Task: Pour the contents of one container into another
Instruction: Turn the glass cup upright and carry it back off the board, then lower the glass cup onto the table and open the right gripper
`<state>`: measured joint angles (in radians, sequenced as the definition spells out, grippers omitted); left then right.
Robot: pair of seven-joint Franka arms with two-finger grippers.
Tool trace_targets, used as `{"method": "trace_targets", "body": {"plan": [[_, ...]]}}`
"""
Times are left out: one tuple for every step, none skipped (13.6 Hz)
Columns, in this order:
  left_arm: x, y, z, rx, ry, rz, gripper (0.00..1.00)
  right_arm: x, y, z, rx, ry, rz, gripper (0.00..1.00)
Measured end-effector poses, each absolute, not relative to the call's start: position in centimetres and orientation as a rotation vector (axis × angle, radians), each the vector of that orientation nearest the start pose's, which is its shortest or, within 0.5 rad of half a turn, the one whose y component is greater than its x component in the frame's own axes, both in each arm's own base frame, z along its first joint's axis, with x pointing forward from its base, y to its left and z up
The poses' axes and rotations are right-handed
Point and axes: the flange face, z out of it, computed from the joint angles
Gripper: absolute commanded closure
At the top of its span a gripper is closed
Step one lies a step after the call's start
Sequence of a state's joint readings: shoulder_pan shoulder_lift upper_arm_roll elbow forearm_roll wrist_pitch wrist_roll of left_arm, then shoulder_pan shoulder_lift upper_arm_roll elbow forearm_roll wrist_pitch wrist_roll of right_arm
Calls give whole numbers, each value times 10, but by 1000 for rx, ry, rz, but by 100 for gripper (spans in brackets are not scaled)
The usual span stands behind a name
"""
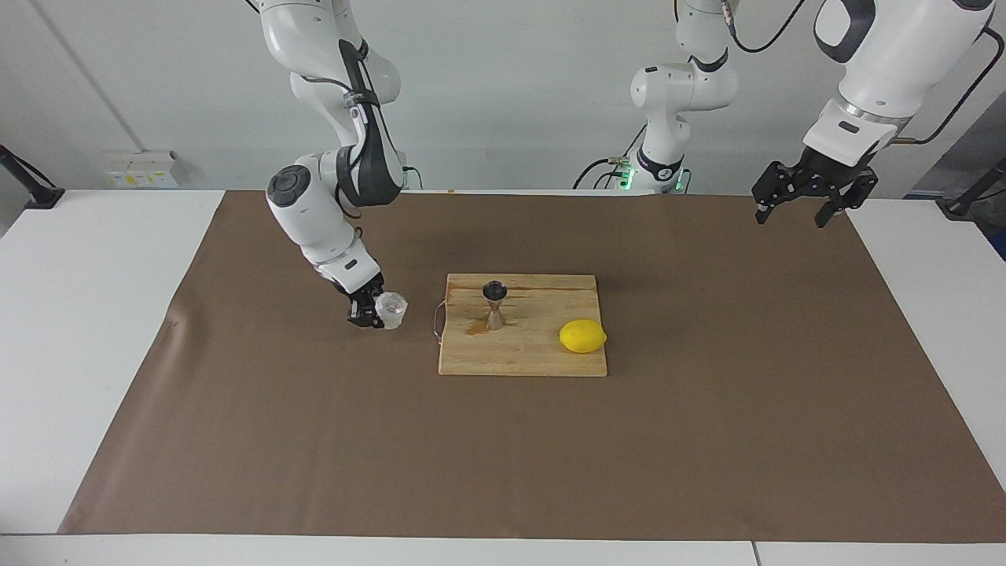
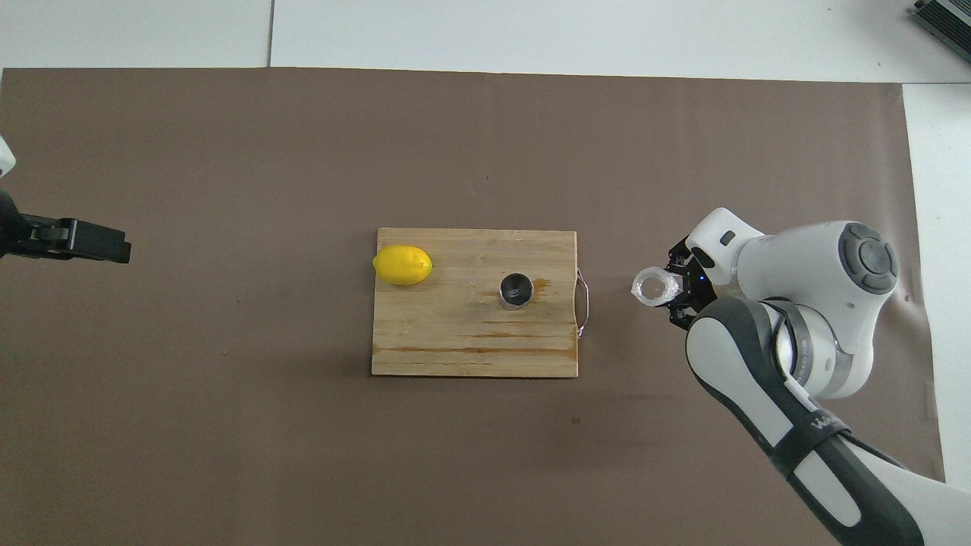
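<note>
Right pincer clamped on upright glass cup, beside cutting board

Readable text: almost none

The right arm carries a dark band with pale lettering near the bottom edge of the overhead view, but only a fragment like "WA" shows and the word cannot be made out; nothing else on the table bears any legible label, brand, number or sign
</note>
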<state>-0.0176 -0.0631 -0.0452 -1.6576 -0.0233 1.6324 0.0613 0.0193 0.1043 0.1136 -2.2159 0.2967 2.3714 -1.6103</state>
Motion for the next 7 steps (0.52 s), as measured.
{"method": "trace_targets", "body": {"plan": [[539, -37, 623, -3156, 195, -60, 0, 539, 68, 334, -2152, -2081, -285, 82], [539, -37, 623, -3156, 195, -60, 0, 538, 61, 332, -2143, -2082, -290, 82], [539, -37, 623, -3156, 194, -60, 0, 537, 55, 329, -2129, -2084, -305, 82], [539, -37, 623, -3156, 194, -60, 0, 535, 48, 325, -2107, -2085, -325, 82], [539, -37, 623, -3156, 194, -60, 0, 532, 39, 321, -2090, -2083, -344, 81], [539, -37, 623, -3156, 194, -60, 0, 530, 31, 316, -2080, -2086, -363, 79], [539, -37, 623, -3156, 194, -60, 0, 527, 25, 312, -2080, -2088, -365, 79]]}}
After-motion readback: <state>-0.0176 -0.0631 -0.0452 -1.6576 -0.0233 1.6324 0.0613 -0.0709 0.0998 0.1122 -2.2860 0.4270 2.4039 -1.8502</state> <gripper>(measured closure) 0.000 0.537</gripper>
